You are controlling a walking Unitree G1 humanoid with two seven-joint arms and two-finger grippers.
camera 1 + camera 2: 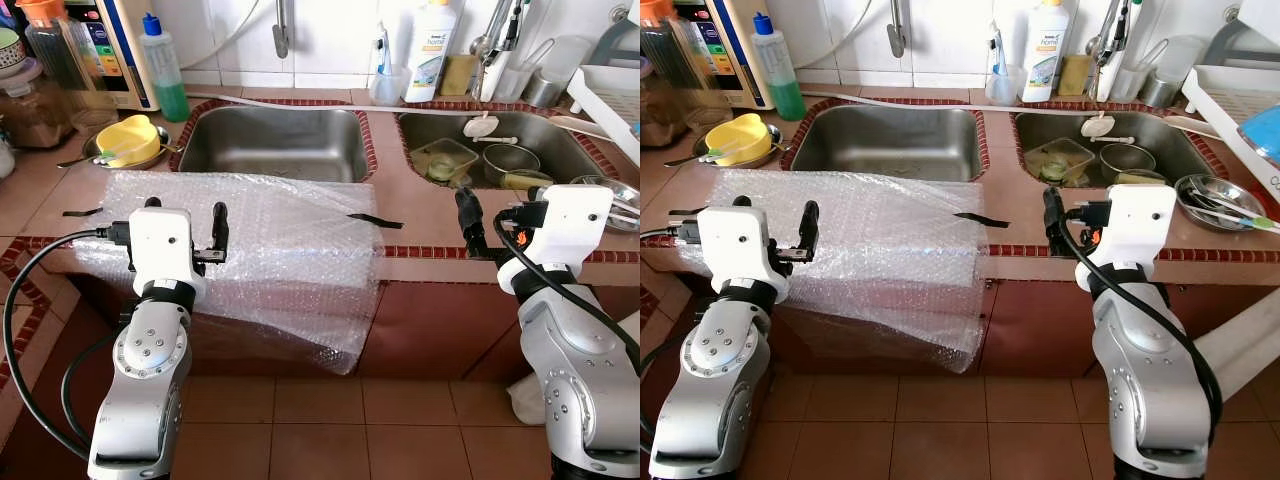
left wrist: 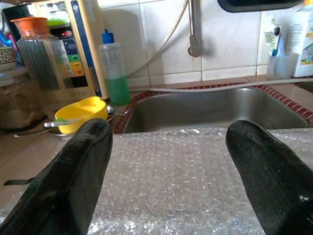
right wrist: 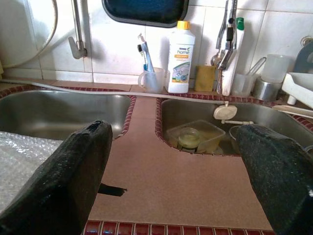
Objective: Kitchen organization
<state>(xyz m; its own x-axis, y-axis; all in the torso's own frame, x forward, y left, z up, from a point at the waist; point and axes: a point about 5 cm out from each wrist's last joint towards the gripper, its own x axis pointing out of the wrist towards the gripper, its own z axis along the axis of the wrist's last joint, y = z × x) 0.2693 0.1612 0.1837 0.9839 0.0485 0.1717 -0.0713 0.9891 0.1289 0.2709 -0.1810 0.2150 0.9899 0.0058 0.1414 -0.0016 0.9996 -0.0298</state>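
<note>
Left end effector (image 1: 183, 232) gapes empty just above the bubble wrap (image 1: 270, 240), light, floppy, best pinched at its near edge; right end effector (image 3: 176, 196) equally wide, empty.

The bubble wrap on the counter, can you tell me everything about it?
The bubble wrap is a clear plastic sheet covered in little air bubbles. It lies flat on the tiled counter in front of the empty left sink, and its front part hangs down over the counter's edge. Strips of black tape hold its sides down. The left gripper, open, hovers over its left part.
</note>
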